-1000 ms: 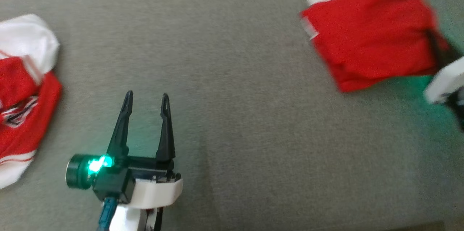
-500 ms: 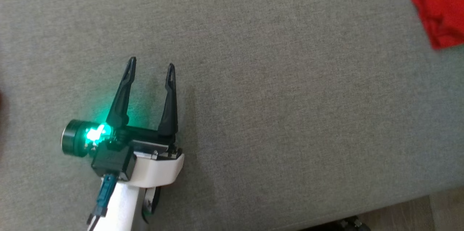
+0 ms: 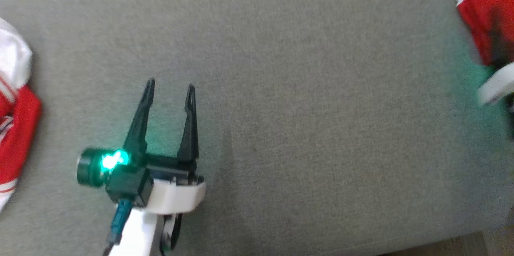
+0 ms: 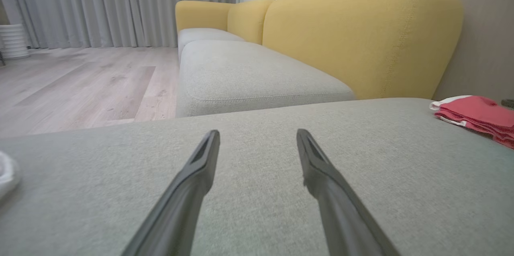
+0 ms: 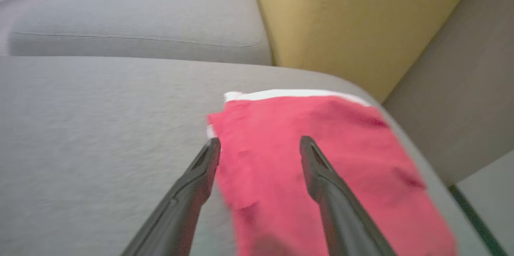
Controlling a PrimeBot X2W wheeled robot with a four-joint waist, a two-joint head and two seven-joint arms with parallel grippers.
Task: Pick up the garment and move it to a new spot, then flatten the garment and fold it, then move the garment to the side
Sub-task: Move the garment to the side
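Note:
The garment (image 3: pixel 476 3), red with a white band and folded, lies at the far right of the grey cushion (image 3: pixel 305 119). In the right wrist view the garment (image 5: pixel 281 135) lies flat under my right gripper (image 5: pixel 260 143), whose fingers stand apart with no cloth pinched between them. The head view shows the right gripper (image 3: pixel 497 27) blurred over the garment's near edge. My left gripper (image 3: pixel 169 87) hovers open over bare cushion at the lower left, far from the garment (image 4: pixel 474 113). In its own wrist view the left gripper (image 4: pixel 258 135) has nothing between its fingers.
A second red and white garment (image 3: pixel 14 127) lies crumpled at the cushion's left edge. A yellow backrest (image 4: pixel 361 35) rises behind the seat. The cushion's front edge (image 3: pixel 441 242) runs along the lower right, with wooden floor (image 4: pixel 80 79) beyond the sofa.
My right gripper has opened and let go of the folded garment. The head camera has shifted only a little. The left gripper has stayed open.

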